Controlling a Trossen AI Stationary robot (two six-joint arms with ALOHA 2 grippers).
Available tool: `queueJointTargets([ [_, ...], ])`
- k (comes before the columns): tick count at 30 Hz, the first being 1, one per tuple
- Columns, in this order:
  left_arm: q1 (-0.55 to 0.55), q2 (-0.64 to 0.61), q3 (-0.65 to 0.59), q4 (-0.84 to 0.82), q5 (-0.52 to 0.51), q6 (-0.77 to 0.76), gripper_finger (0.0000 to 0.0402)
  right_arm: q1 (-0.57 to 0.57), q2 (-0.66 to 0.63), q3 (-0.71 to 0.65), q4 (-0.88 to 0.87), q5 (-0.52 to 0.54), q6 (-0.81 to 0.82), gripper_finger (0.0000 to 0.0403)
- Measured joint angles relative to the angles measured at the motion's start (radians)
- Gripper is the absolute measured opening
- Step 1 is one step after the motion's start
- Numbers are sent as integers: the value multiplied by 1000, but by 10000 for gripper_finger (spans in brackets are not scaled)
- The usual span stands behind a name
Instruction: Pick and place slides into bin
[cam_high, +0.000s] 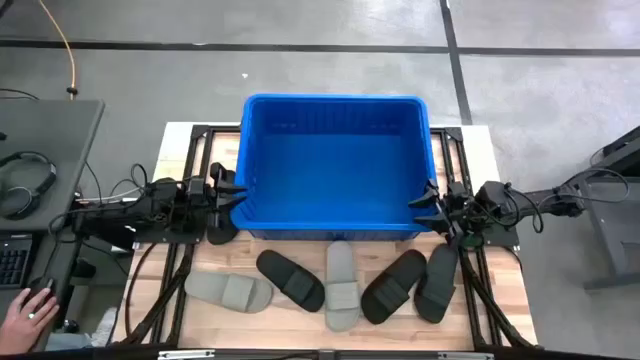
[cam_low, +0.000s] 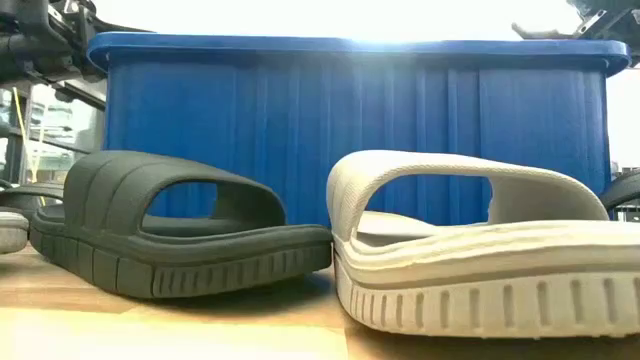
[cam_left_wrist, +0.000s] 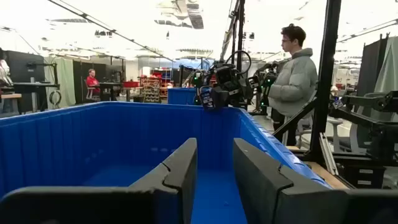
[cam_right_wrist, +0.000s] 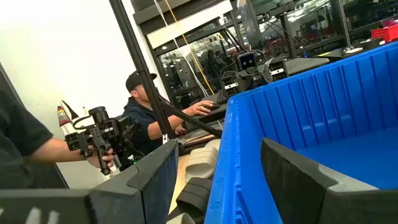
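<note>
Six slides counted in the high view, all lying on the wooden tabletop (cam_high: 300, 320), a black one beside the blue bin's left wall and five just in front of the bin (cam_high: 335, 165): light grey slide (cam_high: 228, 291) furthest toward the bin's left corner, then black slide (cam_high: 291, 279), a second grey slide (cam_high: 341, 286) under the bin's middle, and two black slides (cam_high: 392, 286) (cam_high: 438, 282) toward its right corner. Nothing visible inside the bin. Left end effector (cam_high: 236, 187) poised at the bin's left wall, fingers slightly apart, gripping nothing. Right end effector (cam_high: 425, 199) at the bin's right wall near its front corner, fingers spread, empty too. A person's hand (cam_high: 28, 310) resting on a mouse at a desk well left of the bin.

From the low view: black slide (cam_low: 170, 235) and grey slide (cam_low: 480, 250) side by side, close before the bin's ribbed front wall (cam_low: 350, 130), apart from each other.

From the left wrist view: own dark fingers (cam_left_wrist: 180, 180) parted with a narrow gap, pointing across the bin's interior (cam_left_wrist: 93, 143); the right arm's end effector (cam_left_wrist: 221, 87) above the far rim; a person in a grey jacket (cam_left_wrist: 292, 74) beyond the bin.

From the right wrist view: fingers (cam_right_wrist: 155, 180) wide apart straddling the bin's rim (cam_right_wrist: 227, 155), one inside, one outside; slides (cam_right_wrist: 199, 165) just outside the wall; a person in a cap (cam_right_wrist: 146, 102) seated beyond.
</note>
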Motion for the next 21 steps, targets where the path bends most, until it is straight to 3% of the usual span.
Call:
queueJointTargets([
  [9,0,0,0,0,0,-12,92,0,0,0,0,0,1,218],
  [14,0,0,0,12,-55,-167,92,0,0,0,38,26,9,216],
  [21,0,1,0,62,-79,-326,92,0,0,0,255,118,23,216],
])
